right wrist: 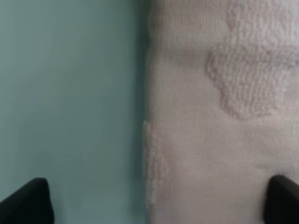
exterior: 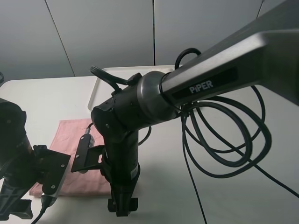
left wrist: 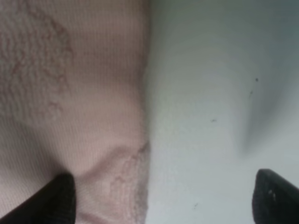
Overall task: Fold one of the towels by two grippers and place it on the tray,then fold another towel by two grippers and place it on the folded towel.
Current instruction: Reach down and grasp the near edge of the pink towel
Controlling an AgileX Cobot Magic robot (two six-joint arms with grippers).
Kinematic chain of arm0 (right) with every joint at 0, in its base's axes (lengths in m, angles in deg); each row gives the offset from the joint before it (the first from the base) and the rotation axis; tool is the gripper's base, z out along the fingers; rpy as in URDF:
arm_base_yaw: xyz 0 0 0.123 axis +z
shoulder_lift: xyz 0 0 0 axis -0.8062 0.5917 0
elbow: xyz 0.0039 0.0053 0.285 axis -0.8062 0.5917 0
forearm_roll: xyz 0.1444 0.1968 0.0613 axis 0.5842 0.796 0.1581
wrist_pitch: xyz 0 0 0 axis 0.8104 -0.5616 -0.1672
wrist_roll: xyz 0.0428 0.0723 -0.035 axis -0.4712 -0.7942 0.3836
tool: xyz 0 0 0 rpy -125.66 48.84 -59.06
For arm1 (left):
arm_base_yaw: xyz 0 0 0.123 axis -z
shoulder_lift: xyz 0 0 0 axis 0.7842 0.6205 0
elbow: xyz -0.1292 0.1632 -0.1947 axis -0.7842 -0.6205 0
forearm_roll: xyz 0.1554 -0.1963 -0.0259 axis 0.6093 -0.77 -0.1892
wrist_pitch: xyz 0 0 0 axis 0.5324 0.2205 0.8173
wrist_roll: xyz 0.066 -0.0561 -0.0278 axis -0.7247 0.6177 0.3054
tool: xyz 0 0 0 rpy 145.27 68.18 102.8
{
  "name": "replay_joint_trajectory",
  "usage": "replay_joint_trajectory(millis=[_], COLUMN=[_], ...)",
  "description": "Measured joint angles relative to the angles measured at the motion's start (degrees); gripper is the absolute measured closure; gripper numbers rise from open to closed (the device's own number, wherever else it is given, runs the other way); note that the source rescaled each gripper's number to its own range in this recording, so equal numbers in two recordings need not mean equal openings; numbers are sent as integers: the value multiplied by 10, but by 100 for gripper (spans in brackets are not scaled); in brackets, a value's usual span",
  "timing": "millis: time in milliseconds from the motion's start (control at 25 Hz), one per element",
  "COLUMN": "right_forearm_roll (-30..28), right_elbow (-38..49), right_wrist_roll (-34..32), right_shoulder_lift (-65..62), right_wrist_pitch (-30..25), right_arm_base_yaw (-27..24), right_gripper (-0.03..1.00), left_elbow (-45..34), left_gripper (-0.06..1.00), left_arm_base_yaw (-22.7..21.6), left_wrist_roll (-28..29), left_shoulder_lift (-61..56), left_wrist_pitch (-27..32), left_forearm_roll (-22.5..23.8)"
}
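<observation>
**Jaws spread wide at two edges of the pink towel**

Jaws on both arms stand wide apart and grip nothing.

1. Left jaws: in the left wrist view, one black fingertip [left wrist: 58, 198] sits over the pink towel [left wrist: 70, 93] and the other over the bare bench [left wrist: 210, 93]. The towel's edge runs between them.
2. Right jaws: the right wrist view shows the same arrangement, with one fingertip [right wrist: 282, 200] over the pink towel [right wrist: 224, 140] and the other over the bench [right wrist: 70, 93]. Whether any fingertip touches the cloth cannot be told.
3. Pink towel [exterior: 70, 133]: it lies spread on the bench [exterior: 46, 98]. The left arm [exterior: 18, 163] covers its near left corner and the right arm [exterior: 124, 140] covers its right side.
4. Tray [exterior: 103, 93]: it rests on the bench just past the pink towel's far right corner, apart from the towel. The right arm hides most of it, so its contents cannot be told.
</observation>
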Motion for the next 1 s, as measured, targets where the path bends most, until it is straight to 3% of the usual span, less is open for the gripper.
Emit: replay_joint_trajectory(millis=[80,280,400,640,800,1000], right_forearm_roll=[-2,-2,-2,-2,-4,-12], right_elbow=[0,0,0,0,0,0], right_wrist_roll=[-1,-4,-6,-8,-9,-13], right_shoulder_lift=[0,3,3,4,4,4], right_wrist_pitch=[3,3,2,8,13,13], right_arm_base_yaw=[0,0,0,0,0,0], right_gripper=[13,54,68,74,94,96], left_elbow=[0,0,0,0,0,0], left_gripper=[-4,-4,-4,-4,-4,-4], left_arm_base_yaw=[0,0,0,0,0,0], left_wrist_roll=[0,0,1,1,1,1], left_shoulder_lift=[0,0,0,0,0,0], left_wrist_pitch=[0,0,0,0,0,-1], left_forearm_roll=[0,0,0,0,0,0])
